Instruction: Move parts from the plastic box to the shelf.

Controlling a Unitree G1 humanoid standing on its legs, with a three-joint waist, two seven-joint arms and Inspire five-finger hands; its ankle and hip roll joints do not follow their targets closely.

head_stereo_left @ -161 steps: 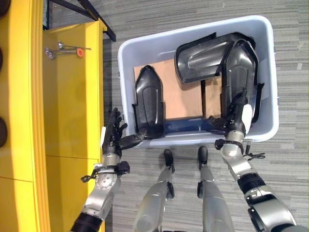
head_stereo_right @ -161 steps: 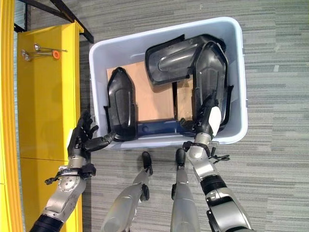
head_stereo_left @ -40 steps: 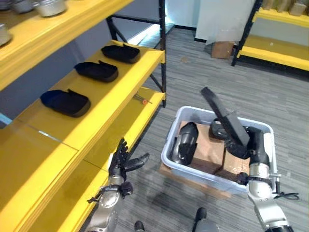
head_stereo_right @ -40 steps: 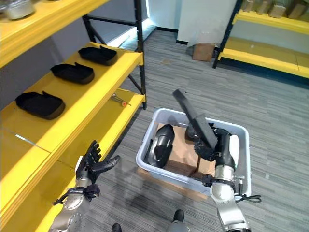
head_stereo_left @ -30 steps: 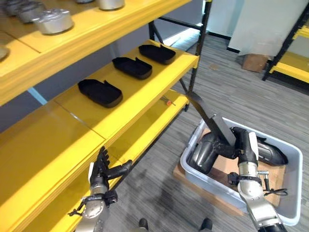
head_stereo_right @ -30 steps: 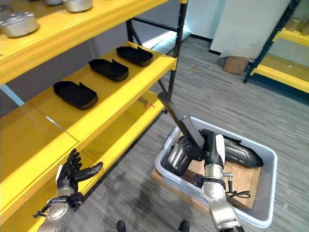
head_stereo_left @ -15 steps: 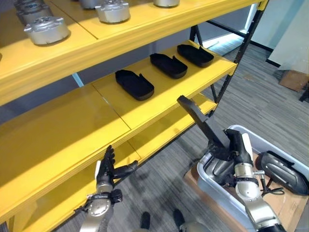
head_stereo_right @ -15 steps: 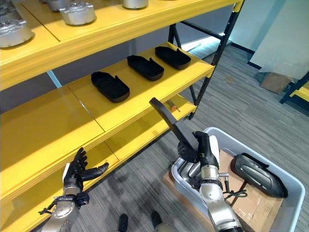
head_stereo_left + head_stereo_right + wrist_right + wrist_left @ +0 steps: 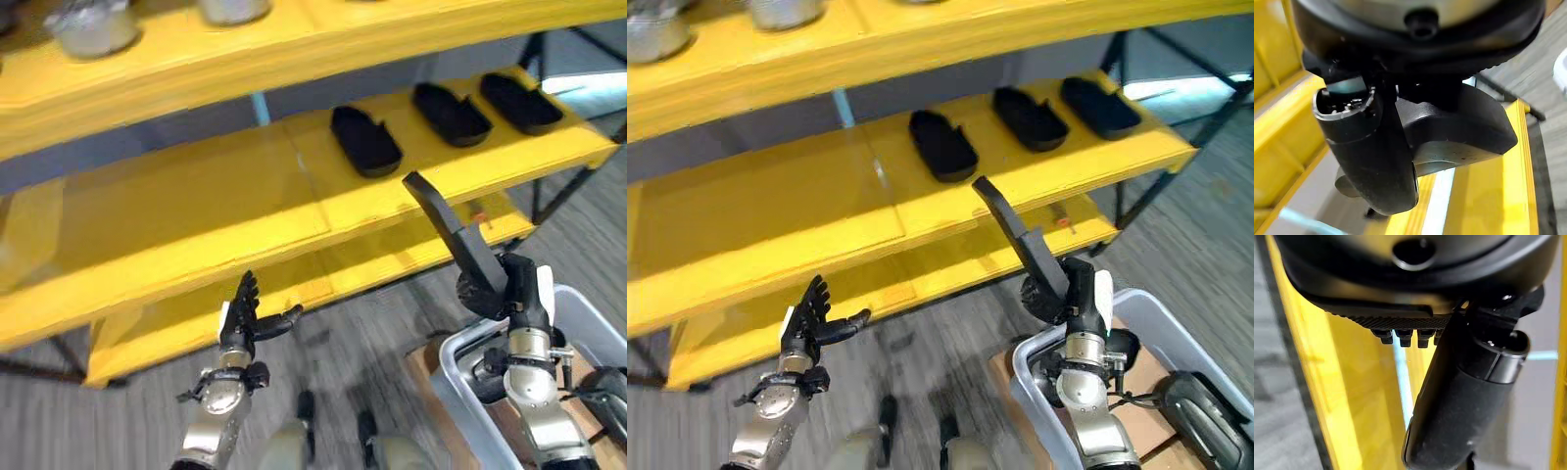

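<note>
My right hand [image 9: 519, 294] is shut on a long black moulded part [image 9: 458, 243] and holds it upright, its far end slanting up toward the yellow shelf. In the right wrist view my thumb [image 9: 1376, 152] presses over the part [image 9: 1459, 127]. The grey plastic box [image 9: 1038, 367] sits on the floor under that hand, with another black part [image 9: 1200, 411] inside. Three black parts [image 9: 365, 140] lie in a row on the middle shelf board [image 9: 196, 196]. My left hand [image 9: 245, 315] hovers open before the lower shelf, holding nothing.
A lower yellow shelf board [image 9: 372, 259] runs just behind both hands. Metal round parts [image 9: 93, 24] stand on the top shelf. The left stretch of the middle board is bare. Dark shelf legs [image 9: 1132, 176] stand at the right.
The view has swung from the box up and round to face the shelf. My right hand lifted the black part out of the box and still holds it; the left hand stays open.
</note>
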